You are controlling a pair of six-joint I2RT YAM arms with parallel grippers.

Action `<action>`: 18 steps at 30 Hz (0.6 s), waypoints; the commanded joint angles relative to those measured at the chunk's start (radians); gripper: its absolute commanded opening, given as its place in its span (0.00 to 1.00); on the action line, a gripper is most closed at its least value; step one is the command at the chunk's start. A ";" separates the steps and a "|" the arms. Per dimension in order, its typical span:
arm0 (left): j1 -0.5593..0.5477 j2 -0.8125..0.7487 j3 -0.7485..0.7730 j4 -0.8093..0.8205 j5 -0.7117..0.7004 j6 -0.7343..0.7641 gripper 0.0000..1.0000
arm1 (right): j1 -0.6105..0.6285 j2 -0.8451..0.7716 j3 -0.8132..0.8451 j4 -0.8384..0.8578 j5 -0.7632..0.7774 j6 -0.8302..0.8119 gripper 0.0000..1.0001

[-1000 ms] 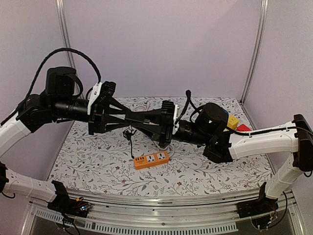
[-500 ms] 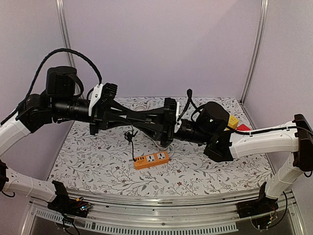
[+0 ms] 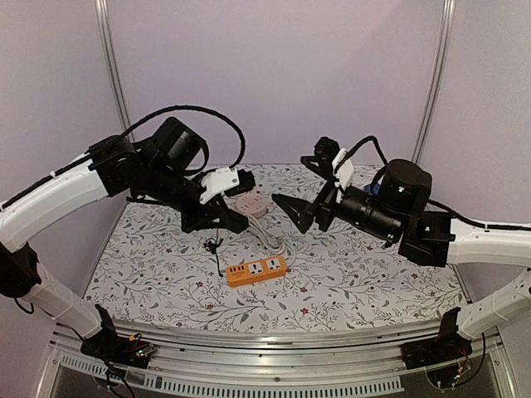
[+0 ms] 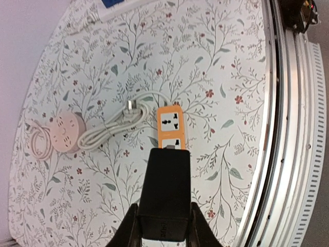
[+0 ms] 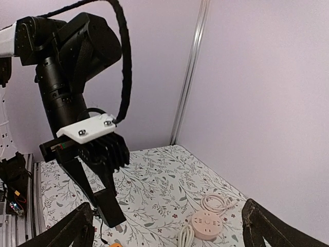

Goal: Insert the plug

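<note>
Above the floral counter [image 3: 373, 282], both arms were raised and well apart. The right hand [image 5: 172, 226] gaped wide and held nothing. The left hand [image 4: 164, 229] was pinched tight on a black plug [image 4: 165, 185], held in the air close to the orange power strip [image 3: 257, 270] lying mid-counter. Farther back sat a round pink socket hub [image 4: 64, 133], its pink cord coiled beside it.
</note>
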State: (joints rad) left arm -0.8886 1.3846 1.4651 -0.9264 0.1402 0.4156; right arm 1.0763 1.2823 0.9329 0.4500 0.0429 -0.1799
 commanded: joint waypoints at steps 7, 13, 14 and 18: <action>0.022 0.293 0.082 -0.311 -0.246 0.047 0.00 | -0.032 -0.248 -0.153 -0.304 0.284 0.031 0.99; -0.027 0.560 0.278 -0.396 -0.162 -0.023 0.00 | -0.034 -0.329 -0.182 -0.369 0.326 0.026 0.99; -0.032 0.603 0.313 -0.415 -0.152 -0.038 0.00 | -0.034 -0.348 -0.193 -0.373 0.335 0.028 0.99; -0.055 0.708 0.405 -0.432 -0.129 -0.078 0.00 | -0.034 -0.428 -0.248 -0.391 0.368 0.027 0.99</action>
State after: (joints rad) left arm -0.9066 2.0251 1.7958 -1.2835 -0.0322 0.3901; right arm 1.0462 0.9218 0.7330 0.1112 0.3508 -0.1612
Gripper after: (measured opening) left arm 0.222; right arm 0.988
